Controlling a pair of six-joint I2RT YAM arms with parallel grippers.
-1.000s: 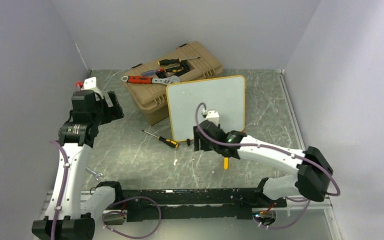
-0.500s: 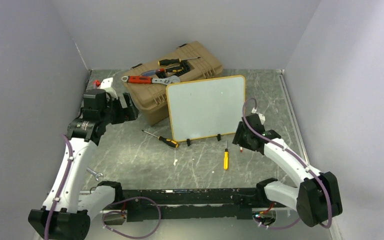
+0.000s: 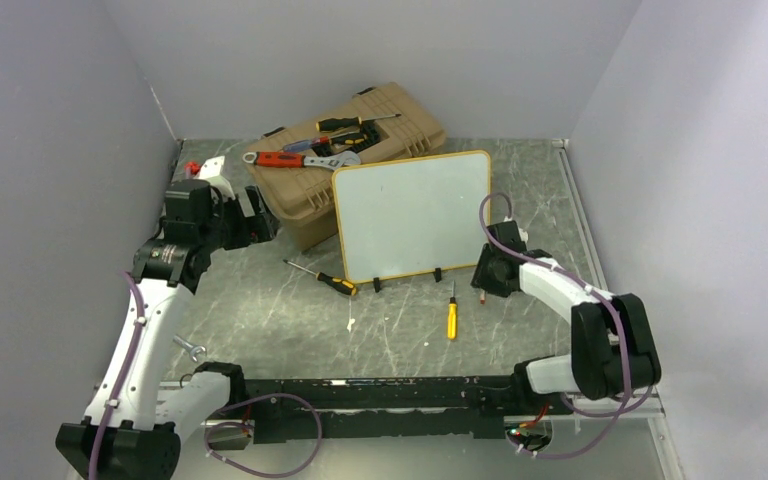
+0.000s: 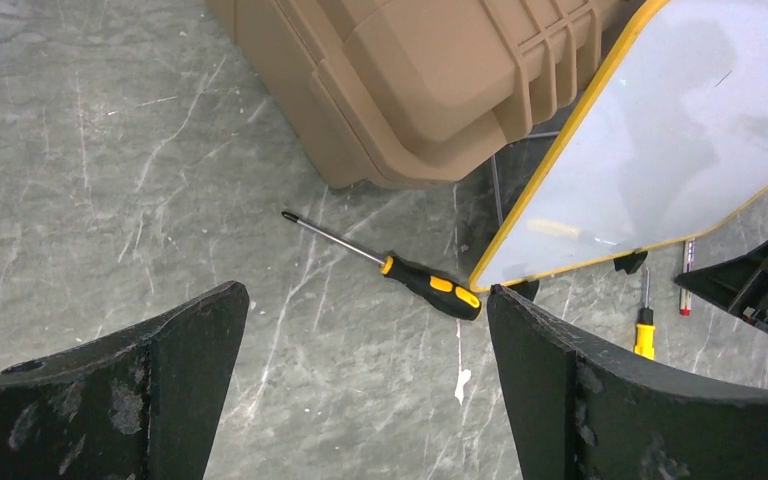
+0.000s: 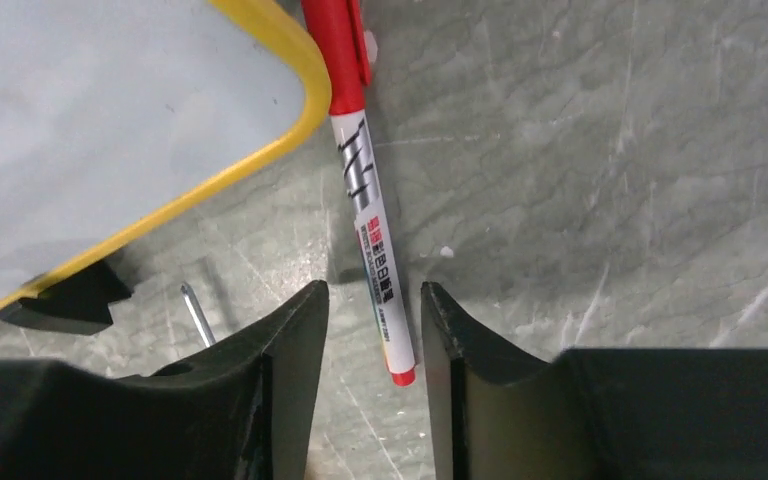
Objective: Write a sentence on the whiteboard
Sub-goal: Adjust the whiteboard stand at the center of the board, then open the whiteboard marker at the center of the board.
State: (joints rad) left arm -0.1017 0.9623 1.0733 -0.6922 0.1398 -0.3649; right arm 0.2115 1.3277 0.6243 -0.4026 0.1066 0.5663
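The whiteboard (image 3: 415, 215) stands upright on two black clip feet, leaning toward the toolbox; its face is blank, with no red sentence visible on it. It also shows in the left wrist view (image 4: 680, 150) and the right wrist view (image 5: 90, 120). A red-capped white marker (image 5: 365, 180) lies on the table by the board's lower right corner (image 3: 483, 295). My right gripper (image 5: 375, 290) is low over it, open, with its fingers on either side of the marker's tail end, apart from it. My left gripper (image 4: 365, 300) is open and empty above the table, left of the board (image 3: 250, 215).
A tan toolbox (image 3: 345, 160) with several tools on its lid stands behind the board. A black-and-yellow screwdriver (image 3: 325, 278) lies by the board's left foot, and a small yellow screwdriver (image 3: 451, 318) lies in front. Grey walls enclose the table.
My right arm swung from in front of the board to its right corner and lowered over the marker. My left arm moved toward the toolbox, then held still.
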